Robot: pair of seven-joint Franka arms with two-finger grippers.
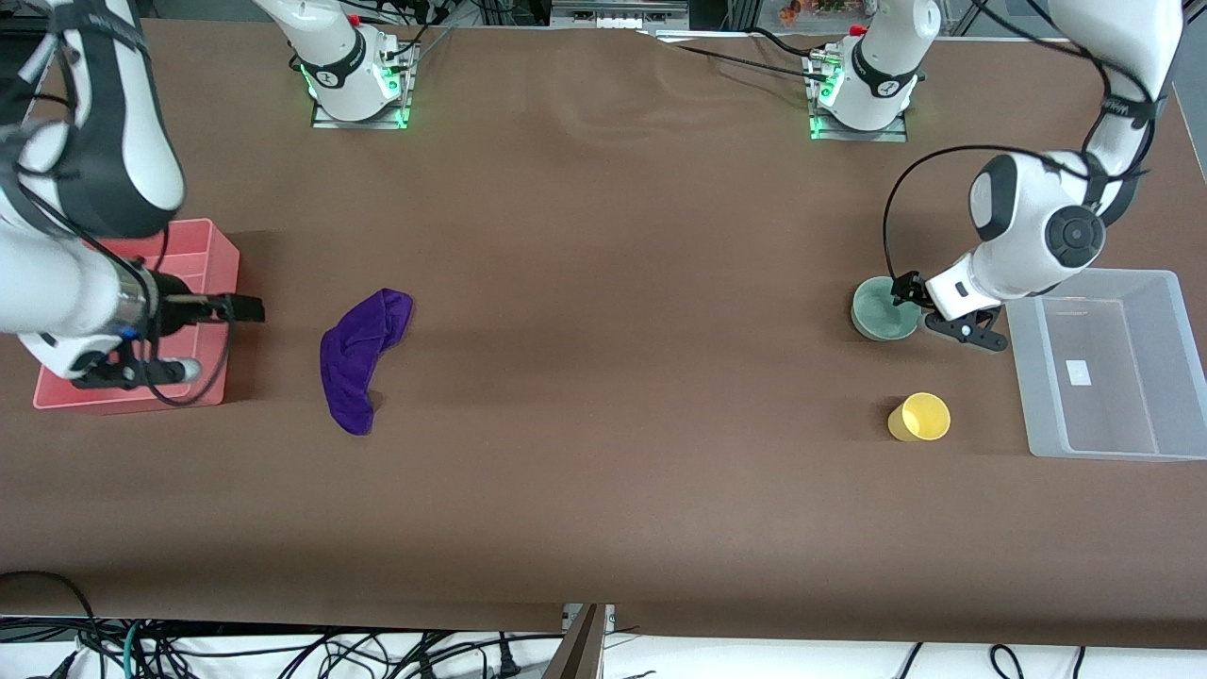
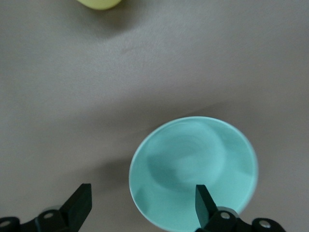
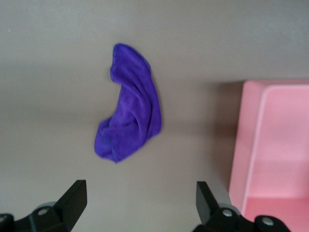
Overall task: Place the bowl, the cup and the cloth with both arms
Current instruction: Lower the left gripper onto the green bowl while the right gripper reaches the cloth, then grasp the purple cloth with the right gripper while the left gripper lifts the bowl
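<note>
The pale green bowl (image 1: 884, 309) stands on the table beside the clear bin, toward the left arm's end. My left gripper (image 1: 907, 294) is open right over it. In the left wrist view the bowl (image 2: 193, 166) lies below the open left gripper (image 2: 143, 205), with one finger over its inside and the other outside its rim. The yellow cup (image 1: 919, 418) stands nearer the front camera than the bowl, and its edge shows in the left wrist view (image 2: 99, 4). The purple cloth (image 1: 361, 356) lies crumpled beside the pink bin. My right gripper (image 1: 247, 309) is open and empty, over the table between the pink bin and the cloth (image 3: 130, 116).
A pink bin (image 1: 203, 259) stands at the right arm's end of the table, partly under the right arm; it also shows in the right wrist view (image 3: 275, 145). A clear plastic bin (image 1: 1146, 368) stands at the left arm's end. The brown table (image 1: 613, 330) lies between them.
</note>
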